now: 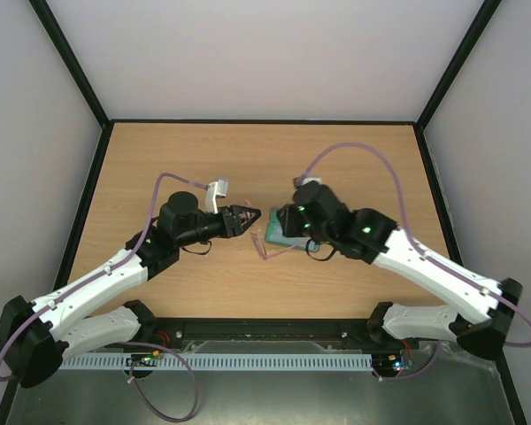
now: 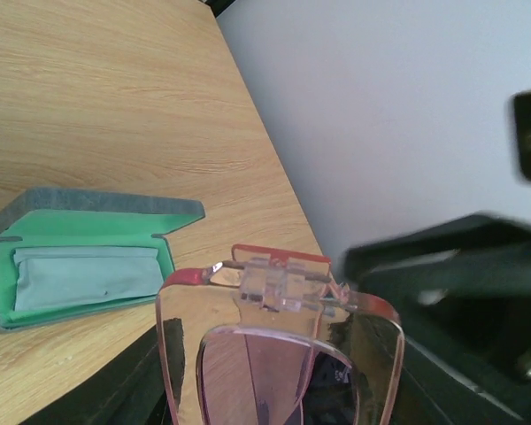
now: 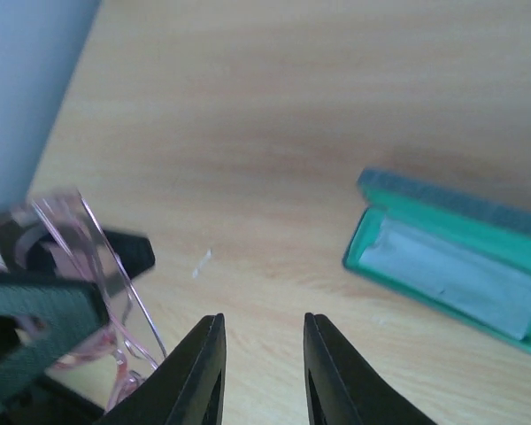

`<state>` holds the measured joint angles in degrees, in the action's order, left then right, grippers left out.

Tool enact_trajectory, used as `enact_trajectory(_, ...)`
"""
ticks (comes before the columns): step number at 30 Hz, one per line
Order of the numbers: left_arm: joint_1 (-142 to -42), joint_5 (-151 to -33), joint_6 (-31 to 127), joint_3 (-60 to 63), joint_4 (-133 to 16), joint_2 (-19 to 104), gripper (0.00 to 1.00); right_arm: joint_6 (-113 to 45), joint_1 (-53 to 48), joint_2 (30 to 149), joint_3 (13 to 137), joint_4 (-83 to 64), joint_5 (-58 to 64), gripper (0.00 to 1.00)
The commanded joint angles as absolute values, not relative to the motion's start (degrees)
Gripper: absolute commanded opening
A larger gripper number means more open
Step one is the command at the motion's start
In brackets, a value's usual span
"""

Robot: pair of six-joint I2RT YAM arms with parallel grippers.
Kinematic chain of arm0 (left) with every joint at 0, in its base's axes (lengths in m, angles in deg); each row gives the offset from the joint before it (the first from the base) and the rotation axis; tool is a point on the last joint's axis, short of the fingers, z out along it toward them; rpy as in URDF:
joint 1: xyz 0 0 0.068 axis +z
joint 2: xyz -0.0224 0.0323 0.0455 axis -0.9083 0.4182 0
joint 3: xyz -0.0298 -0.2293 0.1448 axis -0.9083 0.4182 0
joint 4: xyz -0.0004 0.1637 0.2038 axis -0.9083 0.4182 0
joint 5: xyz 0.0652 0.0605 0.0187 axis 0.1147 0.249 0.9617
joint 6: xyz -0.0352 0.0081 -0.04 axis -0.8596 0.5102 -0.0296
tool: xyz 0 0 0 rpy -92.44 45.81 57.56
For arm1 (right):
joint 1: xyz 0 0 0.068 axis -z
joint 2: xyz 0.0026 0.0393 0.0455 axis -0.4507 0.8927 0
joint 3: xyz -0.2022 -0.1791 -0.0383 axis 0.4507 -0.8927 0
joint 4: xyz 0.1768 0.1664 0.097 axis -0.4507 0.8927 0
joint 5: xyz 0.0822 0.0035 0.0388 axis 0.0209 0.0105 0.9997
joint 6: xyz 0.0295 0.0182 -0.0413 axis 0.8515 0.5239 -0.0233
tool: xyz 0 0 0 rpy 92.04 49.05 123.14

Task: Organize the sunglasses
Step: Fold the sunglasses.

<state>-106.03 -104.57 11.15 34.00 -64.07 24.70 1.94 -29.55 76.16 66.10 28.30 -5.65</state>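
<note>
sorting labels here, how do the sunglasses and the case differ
The sunglasses are pink and see-through; the case is grey outside, green inside. The sunglasses are held off the table in the left gripper; the case lies on it, open, with a cloth inside. Both are near the table's middle.

table (image 1: 248, 159): light wood | walls (image 1: 265, 53): plain pale | edging (image 1: 71, 62): black, maybe metal
</note>
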Motion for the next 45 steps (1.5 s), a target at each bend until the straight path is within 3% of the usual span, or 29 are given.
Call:
enact_trajectory(1, -104.9, -105.3, 12.6, 32.3, -62.7, 22.8, 0.51, 1.5, -26.8, 69.4, 71.4, 34.2, -11.2, 0.28)
enact_trajectory(7, -103.1, -101.7, 13.1, 32.1, -60.2, 21.4, 0.51, 4.1, -26.8, 64.0, 61.2, 32.6, -0.7, 0.28)
enact_trajectory(14, -100.3, -99.0, 13.1, 31.8, -58.5, 21.3, 0.51, 7.8, -26.9, 54.8, 52.8, 32.5, 3.1, 0.29)
enact_trajectory(23, -99.5, -101.4, 12.6, 31.5, -60.6, 22.8, 0.5, 8.7, -27.0, 57.9, 42.3, 25.6, 3.5, 0.31)
enact_trajectory(33, -99.6, -104.6, 12.0, 32.9, -61.8, 23.2, 0.5, 5.0, -26.4, 72.6, 49.1, 18.5, 0.3, 0.32)
enact_trajectory(45, -101.0, -107.7, 10.5, 35.4, -66.3, 25.1, 0.5, 1.7, -24.7, 81.8, 59.6, 17.2, 1.4, 0.3)
